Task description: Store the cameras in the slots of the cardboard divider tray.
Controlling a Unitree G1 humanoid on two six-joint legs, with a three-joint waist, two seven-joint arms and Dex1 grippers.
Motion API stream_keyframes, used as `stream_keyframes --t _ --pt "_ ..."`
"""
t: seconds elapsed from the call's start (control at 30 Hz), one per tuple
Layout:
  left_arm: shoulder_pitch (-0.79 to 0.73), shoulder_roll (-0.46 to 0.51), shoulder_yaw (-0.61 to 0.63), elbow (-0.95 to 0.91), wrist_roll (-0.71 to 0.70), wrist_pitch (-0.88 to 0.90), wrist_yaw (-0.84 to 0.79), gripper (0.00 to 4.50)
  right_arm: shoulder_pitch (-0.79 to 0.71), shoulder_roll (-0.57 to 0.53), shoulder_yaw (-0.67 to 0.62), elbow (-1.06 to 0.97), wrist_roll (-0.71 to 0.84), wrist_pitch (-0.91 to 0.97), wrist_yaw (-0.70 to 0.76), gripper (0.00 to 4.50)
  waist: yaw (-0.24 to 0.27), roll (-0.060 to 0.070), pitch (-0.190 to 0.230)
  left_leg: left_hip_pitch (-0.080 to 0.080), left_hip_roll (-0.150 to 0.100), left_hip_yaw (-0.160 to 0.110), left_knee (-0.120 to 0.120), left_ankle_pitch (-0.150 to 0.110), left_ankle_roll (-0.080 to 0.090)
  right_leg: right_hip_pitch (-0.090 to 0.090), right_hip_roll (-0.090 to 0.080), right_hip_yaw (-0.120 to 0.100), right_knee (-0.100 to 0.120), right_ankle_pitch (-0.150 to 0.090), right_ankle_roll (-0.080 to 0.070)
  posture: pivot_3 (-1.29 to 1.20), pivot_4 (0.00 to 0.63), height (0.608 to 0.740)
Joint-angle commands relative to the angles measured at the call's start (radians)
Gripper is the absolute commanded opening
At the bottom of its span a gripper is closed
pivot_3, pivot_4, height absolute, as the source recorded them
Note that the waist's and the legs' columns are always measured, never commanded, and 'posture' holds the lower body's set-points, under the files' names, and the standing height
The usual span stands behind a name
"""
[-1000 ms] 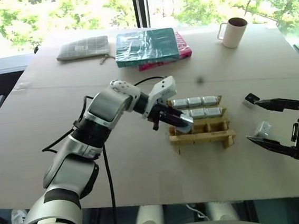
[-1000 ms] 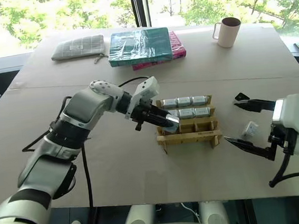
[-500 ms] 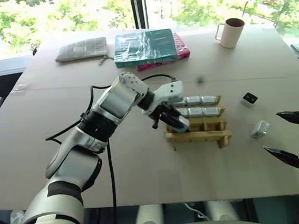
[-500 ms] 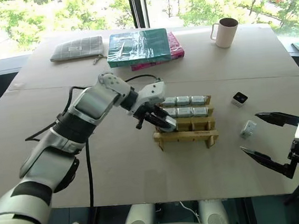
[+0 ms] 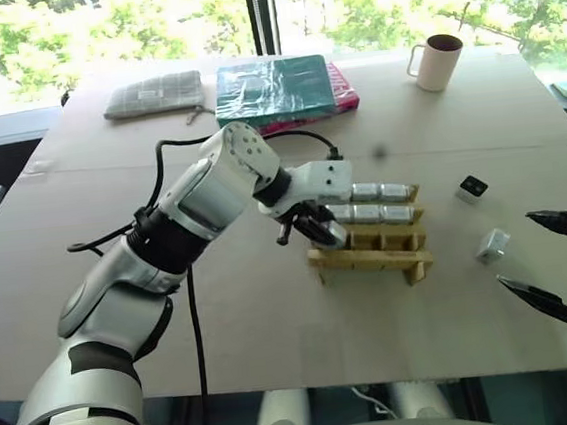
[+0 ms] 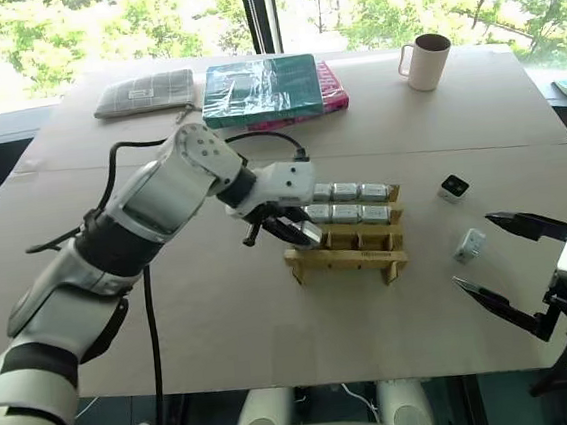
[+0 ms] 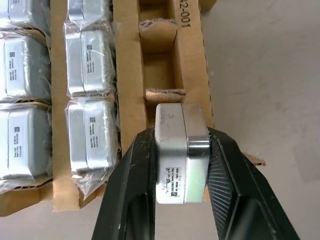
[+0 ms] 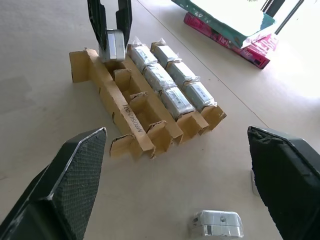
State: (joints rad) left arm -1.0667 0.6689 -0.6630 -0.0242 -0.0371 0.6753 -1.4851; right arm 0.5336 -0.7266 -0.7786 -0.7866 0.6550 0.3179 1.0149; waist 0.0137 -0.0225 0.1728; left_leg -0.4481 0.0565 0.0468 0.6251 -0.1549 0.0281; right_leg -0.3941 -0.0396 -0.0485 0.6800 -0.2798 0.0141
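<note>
The left arm runs from the lower left of the frame up toward the centre, wrist bent so the left gripper (image 5: 322, 231) points down and to the right, its two black fingers (image 7: 135, 185) pinched tight (pads flat against either side). The right gripper (image 6: 502, 267) sits low at the right edge of the frame, pointing inward, fingers spread wide and holding nothing.
</note>
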Motion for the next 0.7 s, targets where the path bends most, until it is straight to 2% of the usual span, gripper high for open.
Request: stream_keyframes --t 0.03,0.17,0.4,0.43,0.5,0.57,0.7 --pt "0.035 0.005 -0.022 0.032 0.056 -0.063 0.015 0.80 0.005 0.001 -0.005 -0.027 -0.004 -0.023 -0.012 4.47 0.000 0.001 -0.001 0.000 0.000 0.000 0.000 0.000 0.000 0.000 0.000 0.000 0.000 0.000 0.000 0.00 0.150 0.740" --pt "0.019 -0.040 -0.027 0.115 0.097 -0.126 0.033 0.80 0.013 0.003 -0.006 -0.032 -0.007 -0.030 -0.017 4.47 0.002 0.001 -0.001 0.001 0.000 0.000 0.001 0.000 0.000 0.001 0.000 0.000 0.000 0.000 0.000 0.00 0.150 0.740" --pt "-0.029 -0.119 -0.006 0.150 0.109 -0.135 0.028 0.80 0.017 0.003 0.003 -0.039 -0.012 -0.034 -0.030 4.47 0.002 0.002 -0.001 0.000 0.000 -0.001 0.002 0.000 0.000 0.001 0.001 0.000 0.001 0.000 0.000 0.00 0.150 0.740" --pt "-0.042 -0.131 0.009 0.137 0.093 -0.107 0.020 1.84 0.017 0.003 0.004 -0.040 -0.012 -0.033 -0.031 4.50 0.003 0.002 -0.001 0.000 0.000 -0.001 0.003 0.000 0.000 0.001 0.001 0.000 0.001 0.000 0.000 0.00 0.150 0.740" --pt "-0.064 -0.151 0.049 0.108 0.054 -0.028 0.012 2.46 0.021 0.006 0.008 -0.046 -0.013 -0.031 -0.037 4.50 0.004 0.002 -0.001 -0.002 0.000 -0.001 0.004 -0.001 0.001 0.001 0.000 0.000 0.001 0.000 0.000 0.00 0.150 0.740" --pt "-0.108 -0.134 0.104 0.053 -0.037 0.119 -0.050 3.34 0.029 0.013 0.014 -0.059 -0.014 -0.016 -0.056 4.50 0.003 0.001 0.000 -0.003 0.000 -0.001 0.005 -0.002 0.003 0.000 0.000 0.000 0.000 0.000 0.001 0.00 0.150 0.740" --pt "-0.188 -0.079 0.204 0.016 -0.181 0.332 -0.107 3.34 0.048 0.022 0.038 -0.087 -0.004 0.044 -0.122 4.50 -0.001 0.002 0.000 -0.004 0.000 -0.001 0.005 -0.002 0.003 -0.001 0.000 0.000 0.000 0.000 0.001 0.00 0.150 0.740"
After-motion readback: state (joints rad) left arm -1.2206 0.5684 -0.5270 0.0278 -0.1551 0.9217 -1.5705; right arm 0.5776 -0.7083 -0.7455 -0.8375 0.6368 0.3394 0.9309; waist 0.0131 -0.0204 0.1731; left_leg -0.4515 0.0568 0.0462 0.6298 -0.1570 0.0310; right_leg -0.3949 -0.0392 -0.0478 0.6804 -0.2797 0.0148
